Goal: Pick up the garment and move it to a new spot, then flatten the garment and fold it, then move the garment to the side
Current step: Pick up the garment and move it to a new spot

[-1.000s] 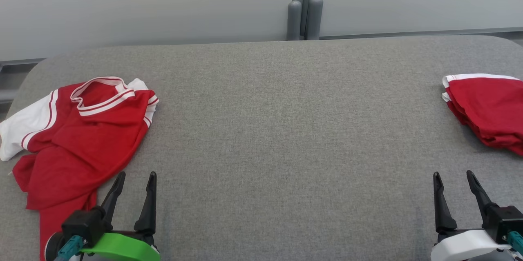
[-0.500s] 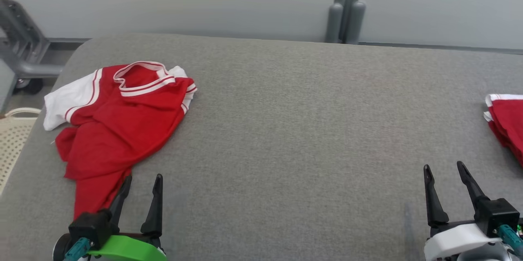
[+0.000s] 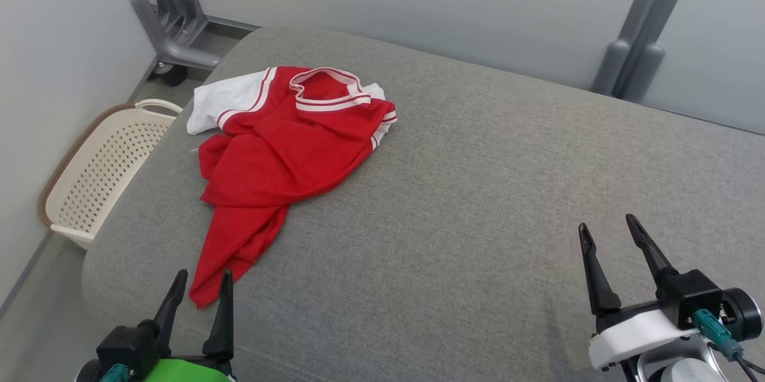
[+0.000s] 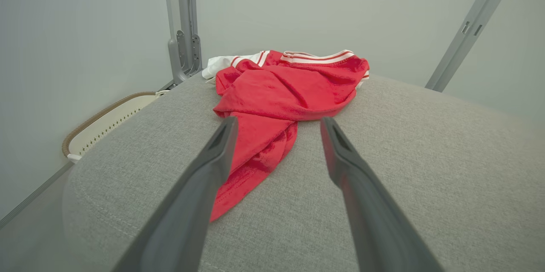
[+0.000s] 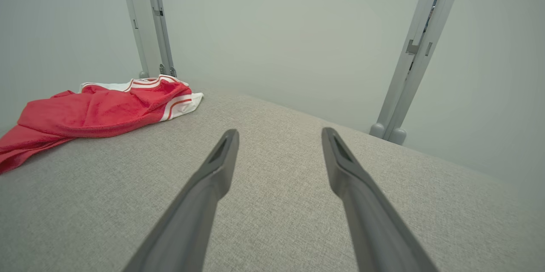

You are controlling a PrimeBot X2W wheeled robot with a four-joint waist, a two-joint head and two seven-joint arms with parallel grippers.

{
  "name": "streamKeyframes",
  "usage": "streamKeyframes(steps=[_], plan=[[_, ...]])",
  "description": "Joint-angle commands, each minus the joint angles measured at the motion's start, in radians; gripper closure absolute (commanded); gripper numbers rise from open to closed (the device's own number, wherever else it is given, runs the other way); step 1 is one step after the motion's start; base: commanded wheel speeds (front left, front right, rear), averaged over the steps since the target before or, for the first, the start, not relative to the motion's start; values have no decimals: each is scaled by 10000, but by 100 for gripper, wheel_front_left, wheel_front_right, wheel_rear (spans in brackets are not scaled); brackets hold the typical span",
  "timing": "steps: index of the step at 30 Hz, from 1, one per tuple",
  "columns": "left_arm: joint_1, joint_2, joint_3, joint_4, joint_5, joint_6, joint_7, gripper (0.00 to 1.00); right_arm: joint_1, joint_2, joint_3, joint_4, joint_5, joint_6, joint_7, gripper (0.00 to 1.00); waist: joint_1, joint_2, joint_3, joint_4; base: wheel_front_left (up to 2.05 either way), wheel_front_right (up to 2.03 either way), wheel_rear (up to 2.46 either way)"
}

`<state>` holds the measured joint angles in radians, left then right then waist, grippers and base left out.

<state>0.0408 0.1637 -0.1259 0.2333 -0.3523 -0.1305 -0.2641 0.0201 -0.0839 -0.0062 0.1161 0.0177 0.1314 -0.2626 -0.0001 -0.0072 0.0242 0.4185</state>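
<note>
Crumpled garment [image 3: 281, 161] near left gripper [image 3: 200, 286]

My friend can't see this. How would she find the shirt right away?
Start at the big grey padded table. On its left end lies a crumpled shirt, just ahead of the left gripper. It is bright red with white sleeves and a striped collar, unlike the cream basket on the floor beside the table.

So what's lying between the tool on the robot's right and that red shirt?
Nothing. Bare grey padded table runs from the right tool across to the red shirt. The head view shows that stretch.
</note>
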Motion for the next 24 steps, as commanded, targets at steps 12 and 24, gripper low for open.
streamKeyframes(steps=[12, 24], plan=[[-1852, -491, 395, 776, -1035, 162, 604, 0, -908, -529, -274, -1141, -112, -14, -29, 0, 1, 72, 1727, -139, 0, 0, 0], [-6835, -573, 1144, 4874, -3062, 309, 2900, 0, -2114, -1165, 81, -1625, -518, -14, -29, 0, 1, 72, 4487, -972, 0, 0, 0]])
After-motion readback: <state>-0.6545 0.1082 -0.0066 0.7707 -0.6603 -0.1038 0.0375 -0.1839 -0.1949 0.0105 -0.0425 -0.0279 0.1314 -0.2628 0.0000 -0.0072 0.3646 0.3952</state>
